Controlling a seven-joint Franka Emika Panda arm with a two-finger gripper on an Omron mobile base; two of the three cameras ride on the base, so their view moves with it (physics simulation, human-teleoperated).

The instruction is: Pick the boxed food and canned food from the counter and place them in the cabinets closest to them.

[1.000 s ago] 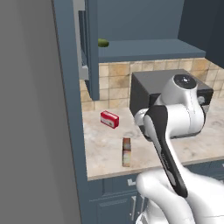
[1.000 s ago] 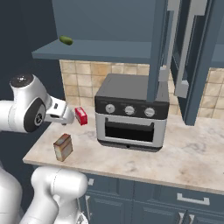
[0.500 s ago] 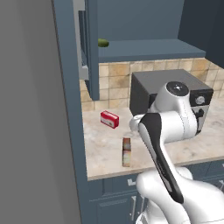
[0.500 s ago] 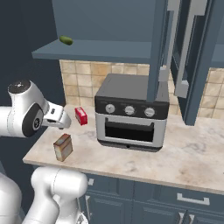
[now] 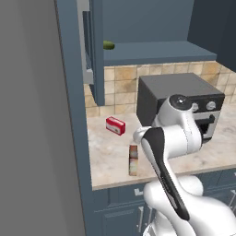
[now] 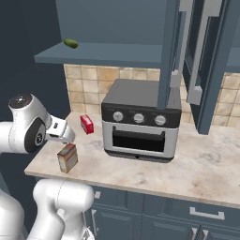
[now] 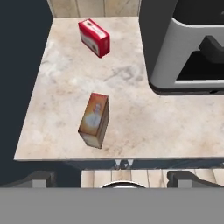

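Observation:
The boxed food (image 7: pixel 94 120) is a slim tan-brown carton standing upright near the front left edge of the beige counter (image 7: pixel 131 113). It also appears in the left base view (image 5: pixel 133 160) and in the right base view (image 6: pixel 67 157). My gripper (image 7: pixel 113 178) hangs above the counter's front edge, looking down on the carton and apart from it. It is open, its fingertips (image 7: pixel 40 176) spread wide with nothing between them. The open cabinets (image 6: pixel 108 52) hang above, blue shelf exposed. The canned food is out of view.
A small flat red box (image 7: pixel 94 37) lies behind the carton near the tiled wall. The toaster oven (image 6: pixel 140 122) stands to the right of both. A green item (image 6: pixel 71 43) rests on the cabinet shelf. An open cabinet door (image 6: pixel 169 51) hangs over the oven.
The arm has swung a little lower and to the left, bringing the hand nearer the carton. The jaws have stayed open and the objects have not moved.

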